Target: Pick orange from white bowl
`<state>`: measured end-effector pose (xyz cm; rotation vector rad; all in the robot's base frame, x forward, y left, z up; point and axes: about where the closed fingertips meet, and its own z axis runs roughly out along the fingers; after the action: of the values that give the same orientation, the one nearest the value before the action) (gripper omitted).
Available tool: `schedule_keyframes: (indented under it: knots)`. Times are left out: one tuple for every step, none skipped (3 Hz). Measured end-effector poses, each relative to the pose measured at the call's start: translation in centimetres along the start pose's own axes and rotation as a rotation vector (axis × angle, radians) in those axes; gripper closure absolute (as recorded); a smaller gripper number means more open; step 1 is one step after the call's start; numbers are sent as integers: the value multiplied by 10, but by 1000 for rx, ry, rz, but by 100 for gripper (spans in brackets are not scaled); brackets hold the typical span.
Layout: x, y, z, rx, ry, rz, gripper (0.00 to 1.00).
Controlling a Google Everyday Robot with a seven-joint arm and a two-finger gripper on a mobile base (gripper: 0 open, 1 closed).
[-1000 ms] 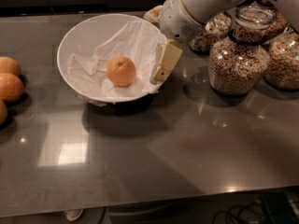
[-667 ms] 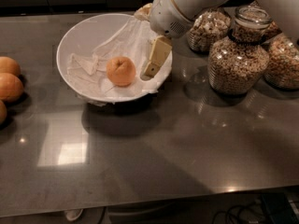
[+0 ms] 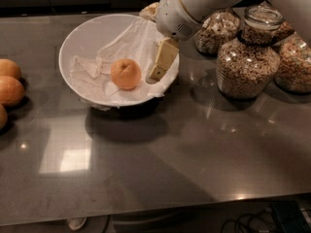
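**Asker:** Where is your claw just now?

**Me:** My claw (image 3: 163,61) hangs above the white bowl (image 3: 77,38), upper middle of the frame, over the right-hand rim. It sits at a slant, I reckon to clear the rim and get down beside the fruit.

**Asker:** Open or closed?

**Me:** It stands wide open. What is plain is that it has hold of nothing. The orange (image 3: 126,74) lies just to its left, near but apart.

**Asker:** And the orange itself?

**Me:** It's alone in the bowl, low down, resting on a crumpled white sheet (image 3: 138,40) that lines the inside and droops over the near rim. The sheet likely keeps the orange from rolling, though it could snag when I grip.

**Asker:** What else is on the surface (image 3: 194,149)?

**Me:** Three loose fruits (image 3: 8,90) at the left edge, in no container and not mine to take. At the upper right are glass jars (image 3: 249,62) filled with cereal. They crowd the bowl's right side, so my arm (image 3: 194,6) reaches in from the top of the frame above them.
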<state>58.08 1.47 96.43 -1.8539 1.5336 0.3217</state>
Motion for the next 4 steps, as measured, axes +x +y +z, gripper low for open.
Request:
schedule_keyframes:
  knots:
    - [-4, -9, 15, 22, -47, -19, 0]
    - [-7, -23, 33, 20, -82, -26, 0]
    - [-5, -32, 49, -6, -95, -16, 0]
    - [0, -34, 63, -35, -95, 3, 0]
